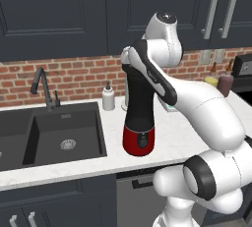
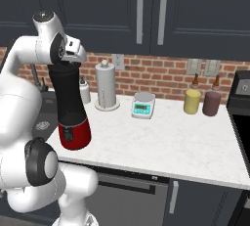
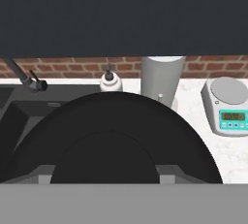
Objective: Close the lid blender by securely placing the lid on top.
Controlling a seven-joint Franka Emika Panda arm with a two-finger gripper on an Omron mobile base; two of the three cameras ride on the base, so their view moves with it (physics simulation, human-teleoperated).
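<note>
The blender (image 1: 140,104) stands on the white counter right of the sink, a tall black jar on a glossy red base (image 2: 74,133). My gripper (image 3: 104,175) is directly over the jar's top, and its hand (image 2: 71,52) sits against the upper end of the jar. The lid (image 3: 112,121) is a round black disc that spreads wide just in front of the fingers. The fingers are shut on it. Black on black, I cannot tell whether the lid rests on the jar's rim or hovers just above it.
A dark sink (image 1: 64,132) with a faucet (image 1: 44,86) lies left of the blender. A white soap dispenser (image 1: 108,97), a paper towel roll (image 2: 107,85) and a white-and-teal scale (image 2: 143,105) stand behind it. Two bottles (image 2: 192,100) stand far right. Dark cabinets hang overhead.
</note>
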